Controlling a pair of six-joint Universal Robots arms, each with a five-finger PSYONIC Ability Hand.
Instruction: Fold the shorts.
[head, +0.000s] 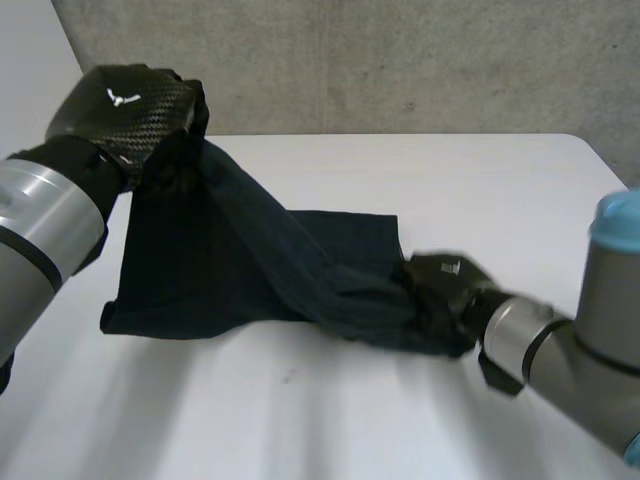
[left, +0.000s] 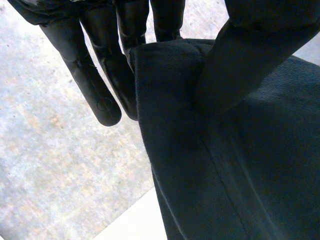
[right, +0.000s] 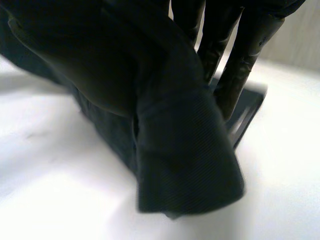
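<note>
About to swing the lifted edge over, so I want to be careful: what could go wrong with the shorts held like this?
1. The left hand holds the shorts high by a thumb pinch near the edge; it might slip.
2. The cloth stretches down to the right hand, low on the table; pulling further could tug it free.
3. Fabric is bunched at the right hand, so the fold may land creased.

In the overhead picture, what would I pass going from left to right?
First the left arm, left hand, dark shorts, right hand, right arm. Both hands grip the shorts.
</note>
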